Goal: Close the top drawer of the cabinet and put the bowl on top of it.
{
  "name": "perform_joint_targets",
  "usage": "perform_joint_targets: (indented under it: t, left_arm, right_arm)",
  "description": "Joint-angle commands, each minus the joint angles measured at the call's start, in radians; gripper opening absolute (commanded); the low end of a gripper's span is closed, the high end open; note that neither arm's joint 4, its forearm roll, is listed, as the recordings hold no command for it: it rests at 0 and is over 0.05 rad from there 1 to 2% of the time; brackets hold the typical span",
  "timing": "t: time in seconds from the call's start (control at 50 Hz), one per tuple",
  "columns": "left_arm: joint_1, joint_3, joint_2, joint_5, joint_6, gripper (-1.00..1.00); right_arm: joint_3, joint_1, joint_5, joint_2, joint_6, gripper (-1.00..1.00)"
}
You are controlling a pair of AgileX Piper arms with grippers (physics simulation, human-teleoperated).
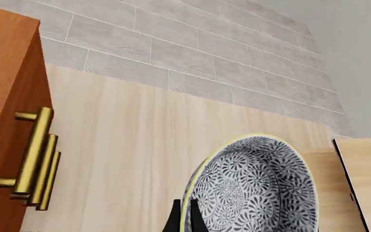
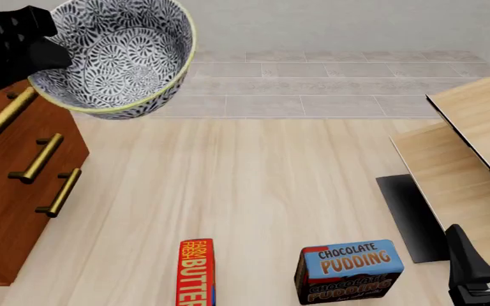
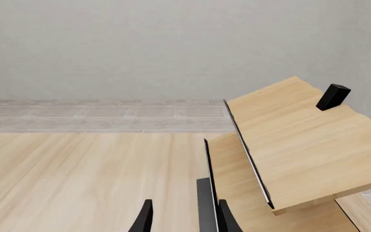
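Observation:
My left gripper (image 2: pixel 48 56) is shut on the rim of the bowl (image 2: pixel 117 54) and holds it tilted in the air at the far left. The bowl is white with a dark floral pattern and a yellowish rim. In the left wrist view the fingers (image 1: pixel 174 221) straddle the rim of the bowl (image 1: pixel 256 188). The reddish-brown cabinet (image 2: pixel 7 210) stands below and left of the bowl. Its top drawer (image 2: pixel 2 113) looks flush with the two lower fronts, and the brass handles (image 1: pixel 34 152) line up. My right gripper (image 2: pixel 486 252) rests open at the near right, holding nothing.
A butter box (image 2: pixel 197 273) and a chocolate pudding box (image 2: pixel 349 271) lie near the front edge. Pale wooden boards (image 2: pixel 466 146) slope up on the right, over a black plate (image 2: pixel 411 217). The right gripper (image 3: pixel 182 220) is close beside those boards (image 3: pixel 295 140).

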Motion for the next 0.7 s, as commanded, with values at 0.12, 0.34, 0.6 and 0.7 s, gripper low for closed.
perform_joint_targets:
  t: [0.12, 0.34, 0.6, 0.7]
  left_arm:
    - [0.079, -0.048, -0.008, 0.023, -0.002, -1.0]
    - [0.128, -0.113, 0.005, 0.054, -0.01, -1.0]
    - [0.184, -0.152, 0.019, 0.067, -0.01, -1.0]
    - [0.202, -0.173, 0.024, 0.079, -0.013, -1.0]
  right_arm:
    - [0.0, 0.0, -0.001, 0.001, 0.0, 1.0]
    - [0.0, 0.0, -0.001, 0.0, 0.0, 1.0]
    - [0.0, 0.0, -0.001, 0.001, 0.0, 1.0]
    - [0.0, 0.0, -0.001, 0.0, 0.0, 1.0]
